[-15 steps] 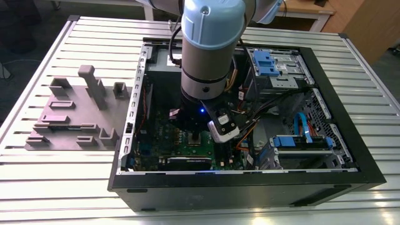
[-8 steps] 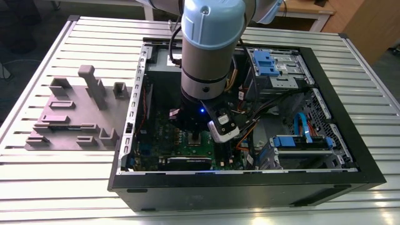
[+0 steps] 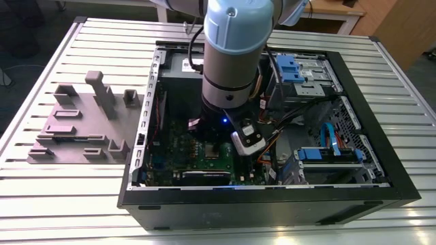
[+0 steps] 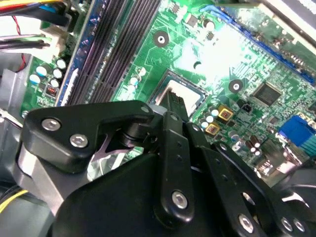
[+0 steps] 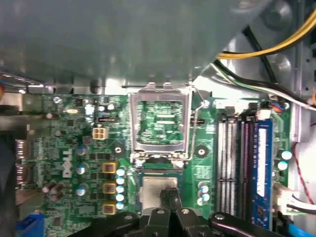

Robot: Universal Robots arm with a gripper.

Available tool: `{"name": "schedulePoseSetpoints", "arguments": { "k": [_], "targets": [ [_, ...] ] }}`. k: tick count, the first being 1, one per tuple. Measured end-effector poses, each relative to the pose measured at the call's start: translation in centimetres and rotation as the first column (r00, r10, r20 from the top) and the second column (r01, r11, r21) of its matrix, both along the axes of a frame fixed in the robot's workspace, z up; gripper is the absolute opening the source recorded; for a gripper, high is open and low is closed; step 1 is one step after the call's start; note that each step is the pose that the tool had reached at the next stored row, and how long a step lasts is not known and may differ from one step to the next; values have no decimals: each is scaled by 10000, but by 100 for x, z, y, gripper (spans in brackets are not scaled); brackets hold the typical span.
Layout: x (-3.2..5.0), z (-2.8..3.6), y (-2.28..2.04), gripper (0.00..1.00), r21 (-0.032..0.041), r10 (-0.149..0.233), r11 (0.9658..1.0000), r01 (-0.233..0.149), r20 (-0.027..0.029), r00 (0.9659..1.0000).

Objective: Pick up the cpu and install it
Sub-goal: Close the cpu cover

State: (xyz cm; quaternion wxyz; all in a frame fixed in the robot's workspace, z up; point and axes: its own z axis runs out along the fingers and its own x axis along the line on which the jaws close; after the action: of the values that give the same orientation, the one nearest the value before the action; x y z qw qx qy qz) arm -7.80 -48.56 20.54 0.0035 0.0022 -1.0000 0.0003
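Arm (image 3: 235, 51) is reaching straight down into the open computer case (image 3: 272, 204), which is lying on its side on the slatted metal table (image 3: 81, 199). A grey fixture block (image 3: 75, 127) is sitting on the table just beside the case, on the exterior view's left.

In the first wrist view, the gripper (image 5: 170, 195) is hanging over the processor socket on the green motherboard (image 5: 74, 148). Its two fingers are drawn together with no real gap between the tips. They are not wrapping round anything.

The cpu (image 5: 150, 190) is lying flat in the socket with its silver top facing up. The fingertips are sitting over the middle of that top. Cannot tell whether they are pressing on it or hovering just above.

The socket's hinged metal frame (image 5: 160, 94) is standing swung open beside the cpu. The memory slots (image 5: 232, 163) are running alongside the socket.
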Motion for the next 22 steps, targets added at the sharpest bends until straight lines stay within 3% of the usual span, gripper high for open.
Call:
{"name": "schedulePoseSetpoints", "arguments": {
  "k": [3, 10, 14, 18, 22],
  "targets": [
    [0, 27, 1, 10, 19, 36, 10000, -36, -1, 10000],
    [0, 197, 0, 10, 38, 239, 9997, -239, 0, 9997],
    [0, 258, 1, 10, 41, 479, 9988, -479, 0, 9989],
    [0, 263, 1, 10, 56, 927, 9957, -927, 2, 9957],
    [0, 266, 0, 10, 75, 1477, 9890, -1477, 2, 9890]
  ]
}}
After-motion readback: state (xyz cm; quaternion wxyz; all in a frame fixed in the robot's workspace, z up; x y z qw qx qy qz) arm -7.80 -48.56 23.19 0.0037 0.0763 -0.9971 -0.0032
